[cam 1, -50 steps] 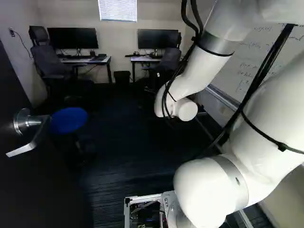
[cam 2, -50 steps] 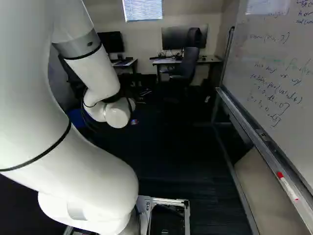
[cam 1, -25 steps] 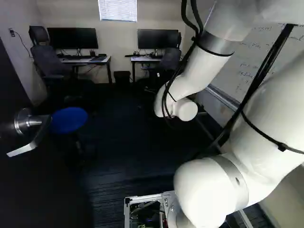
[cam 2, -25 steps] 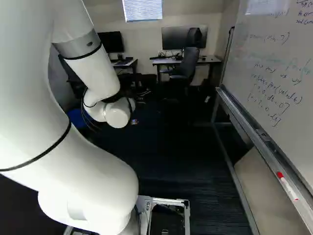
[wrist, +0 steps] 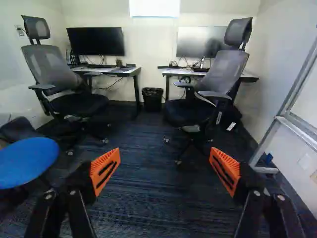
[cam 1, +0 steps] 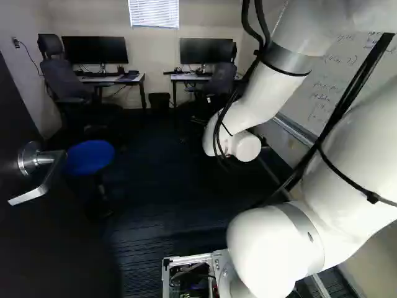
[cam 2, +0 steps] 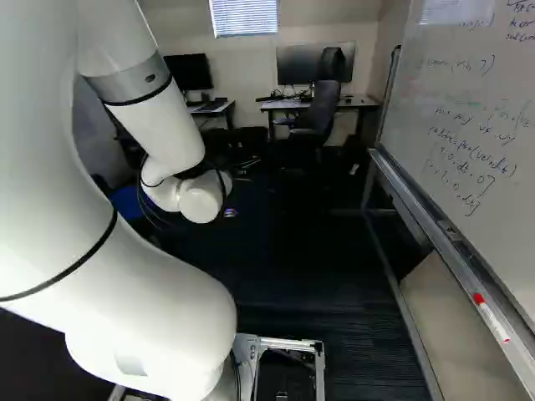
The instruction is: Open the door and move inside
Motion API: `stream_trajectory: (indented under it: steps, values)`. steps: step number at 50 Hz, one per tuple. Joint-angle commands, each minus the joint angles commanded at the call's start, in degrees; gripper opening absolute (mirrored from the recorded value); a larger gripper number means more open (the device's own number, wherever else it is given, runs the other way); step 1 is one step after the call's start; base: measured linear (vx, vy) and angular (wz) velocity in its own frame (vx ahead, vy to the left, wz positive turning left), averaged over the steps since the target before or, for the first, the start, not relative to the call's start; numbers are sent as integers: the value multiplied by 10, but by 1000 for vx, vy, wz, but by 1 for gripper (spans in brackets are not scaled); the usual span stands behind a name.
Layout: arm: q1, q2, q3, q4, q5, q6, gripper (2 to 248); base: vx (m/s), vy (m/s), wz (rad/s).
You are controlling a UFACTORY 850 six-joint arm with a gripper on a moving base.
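Well, my gripper (wrist: 165,171) is spread wide; carpet (cam 1: 149,248) runs toward twelve o'clock, between the door edge (cam 1: 29,122) at ten and whiteboard rail (cam 2: 414,203) at two.

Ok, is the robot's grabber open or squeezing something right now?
Gripper: open, its orange pads wide apart, holding nothing.

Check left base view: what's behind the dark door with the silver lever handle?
Past the edge of the door: a round blue stool seat, then a dark high-backed office chair farther off. Anything directly behind the panel is covered, can't tell.
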Motion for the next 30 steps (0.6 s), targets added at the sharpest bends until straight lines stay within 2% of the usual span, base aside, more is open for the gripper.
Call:
stream_trajectory:
  steps: [30]
  values:
    - [-25, 57, 73, 20, -42, 0, 247, 0, 0, 0]
